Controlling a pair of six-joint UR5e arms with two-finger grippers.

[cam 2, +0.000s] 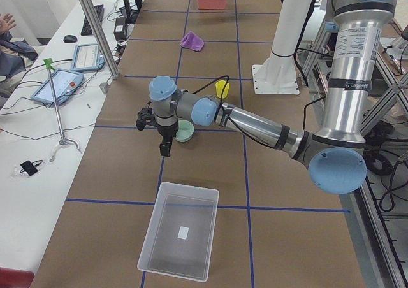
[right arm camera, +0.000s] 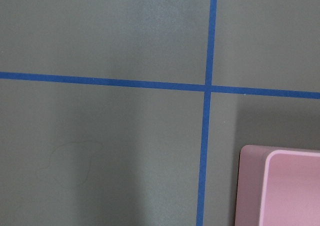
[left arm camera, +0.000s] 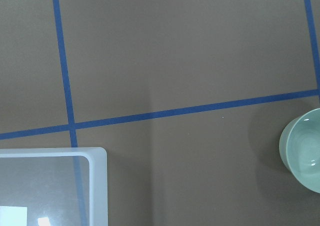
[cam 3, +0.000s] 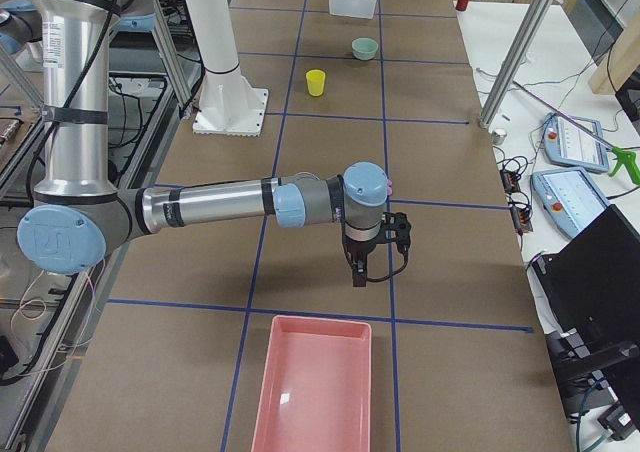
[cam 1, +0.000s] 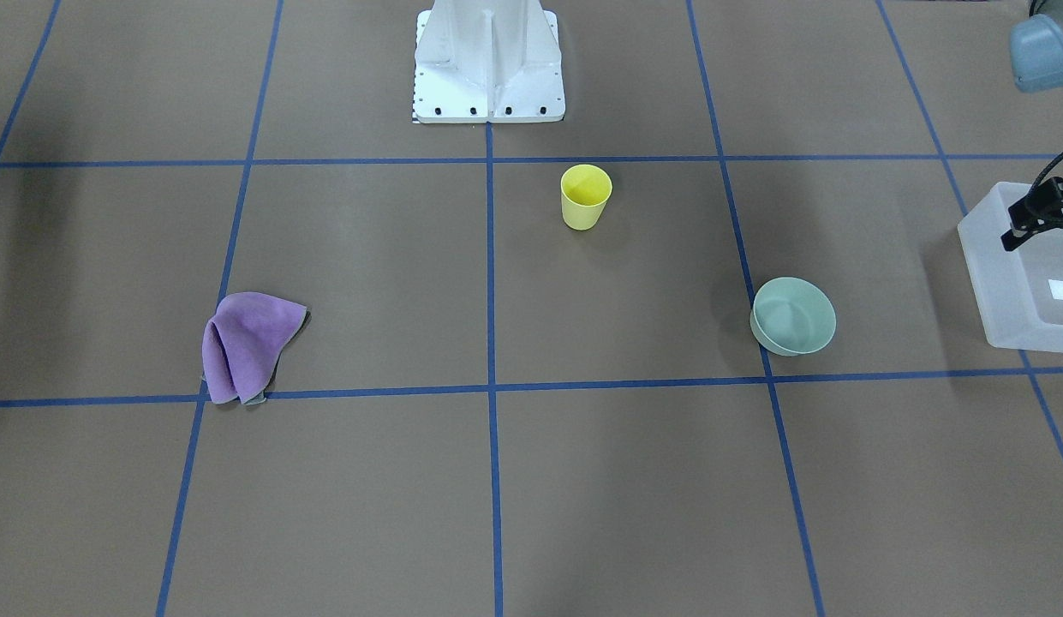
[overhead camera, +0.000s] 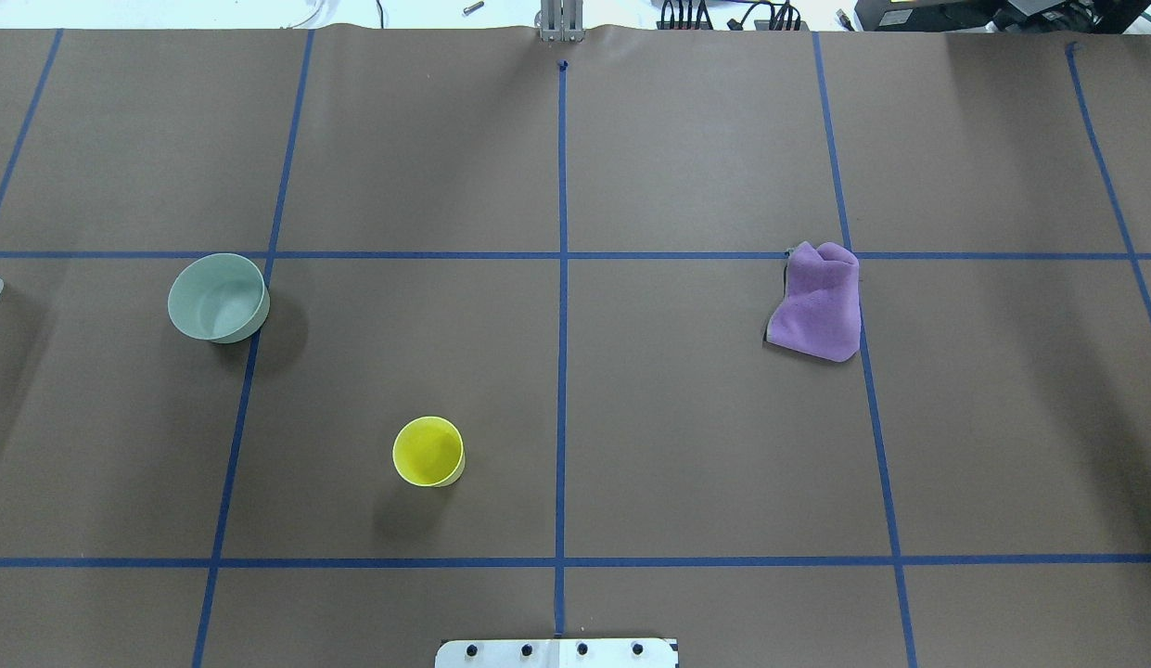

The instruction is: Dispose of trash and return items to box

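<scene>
The box [cam 2: 153, 237], nearest me on the desk [cam 2: 210, 167], stands open-topped to receive returns; the bowl [cam 1: 793, 315] sits upright near it, ungrasped; the left claw [cam 2: 165, 149] hangs between box and bowl, evidently poised for pickup, though I cannot tell whether clenched or released.

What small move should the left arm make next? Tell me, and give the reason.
Probably shift the left pincer sideways until it hangs over the rim of the mint-green bowl. The bowl stands upright on the table, apart from the translucent bin, and the pincer hangs between them. Its wrist view catches the bowl only at the right edge.
</scene>
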